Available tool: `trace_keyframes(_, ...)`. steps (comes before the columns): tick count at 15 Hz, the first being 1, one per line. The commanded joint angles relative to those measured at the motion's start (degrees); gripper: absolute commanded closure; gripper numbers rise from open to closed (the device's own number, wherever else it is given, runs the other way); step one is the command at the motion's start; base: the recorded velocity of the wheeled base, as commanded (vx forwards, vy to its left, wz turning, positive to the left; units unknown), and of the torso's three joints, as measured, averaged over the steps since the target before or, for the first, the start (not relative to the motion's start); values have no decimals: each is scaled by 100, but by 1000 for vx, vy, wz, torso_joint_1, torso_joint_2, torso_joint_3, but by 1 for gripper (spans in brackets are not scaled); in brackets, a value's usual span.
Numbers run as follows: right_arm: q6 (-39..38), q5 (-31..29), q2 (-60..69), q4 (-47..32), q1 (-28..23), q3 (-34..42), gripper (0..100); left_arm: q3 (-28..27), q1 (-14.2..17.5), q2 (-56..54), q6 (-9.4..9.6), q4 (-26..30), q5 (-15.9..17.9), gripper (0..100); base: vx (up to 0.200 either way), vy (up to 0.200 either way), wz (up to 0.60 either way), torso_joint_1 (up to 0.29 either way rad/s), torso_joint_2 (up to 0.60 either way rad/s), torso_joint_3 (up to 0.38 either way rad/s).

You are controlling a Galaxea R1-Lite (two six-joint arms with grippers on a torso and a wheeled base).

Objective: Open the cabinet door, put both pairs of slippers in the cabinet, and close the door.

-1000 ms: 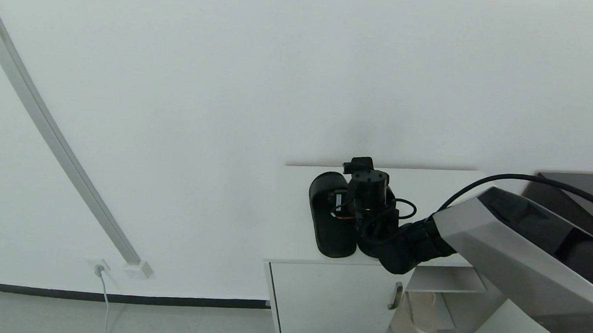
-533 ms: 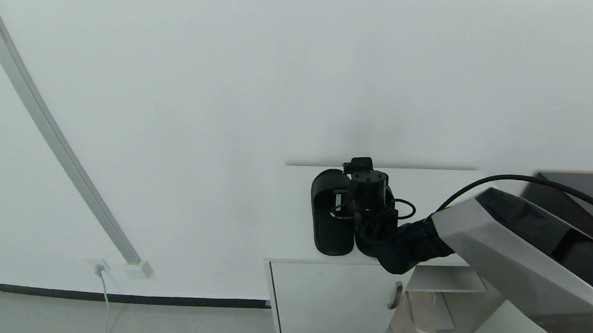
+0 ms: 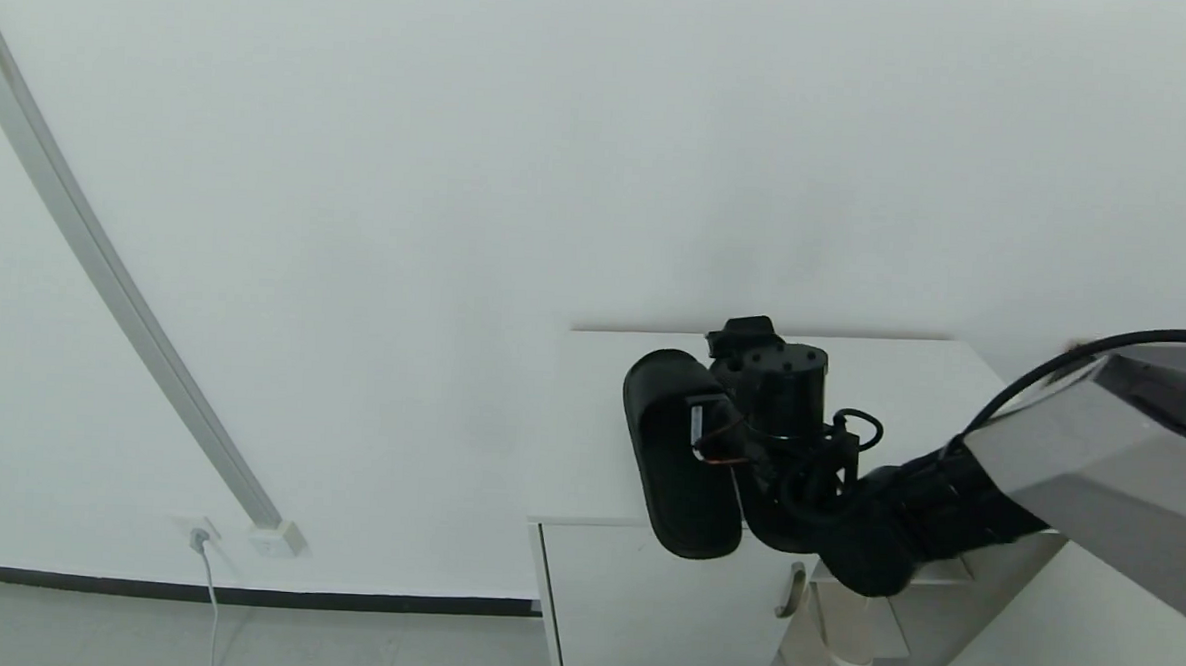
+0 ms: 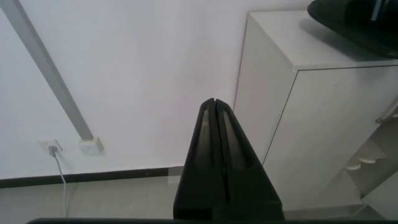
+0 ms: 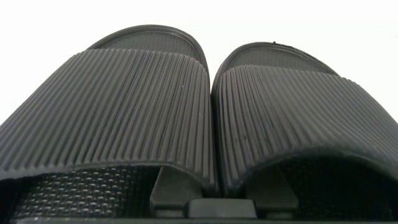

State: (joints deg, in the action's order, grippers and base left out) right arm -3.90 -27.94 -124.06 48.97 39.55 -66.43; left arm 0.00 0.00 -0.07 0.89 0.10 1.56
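Observation:
A pair of black slippers [image 3: 683, 457] hangs just above the white cabinet's top [image 3: 589, 423], its heels jutting past the front edge. My right gripper [image 3: 719, 429] is shut on the pair. In the right wrist view its fingers [image 5: 174, 190] pinch the inner edges of the two ribbed straps [image 5: 124, 106]. The cabinet's right half stands open, and a pair of white slippers [image 3: 830, 644] rests on a lower shelf. My left gripper [image 4: 214, 109] is shut and empty, low and to the left of the cabinet [image 4: 323, 124]; the black slippers [image 4: 354, 22] show above it.
The cabinet's left door [image 3: 661, 606] is closed, with a metal handle [image 3: 792, 590] at its right edge. The open door panel [image 3: 1019, 652] stands at the lower right. A wall socket with a cable [image 3: 202, 536] and a slanted conduit [image 3: 106, 262] are on the left wall.
My right arm has raised the black slippers off the cabinet top and drawn them toward its front edge and slightly right. The left gripper shows no earlier frame.

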Motion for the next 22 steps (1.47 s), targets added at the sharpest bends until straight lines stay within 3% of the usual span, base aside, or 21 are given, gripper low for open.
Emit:
trace_keyframes(1, -23, 632, 1279, 385, 115, 1404, 100, 0, -9, 7, -1, -1, 2, 100, 0, 0, 0, 0, 0, 0)
trace_keyframes(3, -32, 1247, 1877, 412, 0, 2274, 100, 0, 0, 7, 8, -1, 2, 100, 0, 0, 0, 0, 0, 0)
trace_keyframes(6, -32, 1977, 2378, 333, -114, 2696, 100, 0, 0, 7, 25, -1, 2, 100, 0, 0, 0, 0, 0, 0)
trace_keyframes(15, 21, 1968, 2369, 130, -96, 2705, 100, 0, 0, 7, 16, -1, 2, 100, 0, 0, 0, 0, 0, 0)
trace_keyframes(22, 30, 1950, 2378, -28, -70, 2688, 100, 0, -9, 7, 8, -1, 2, 100, -200, 0, 0, 5, 0, 2)
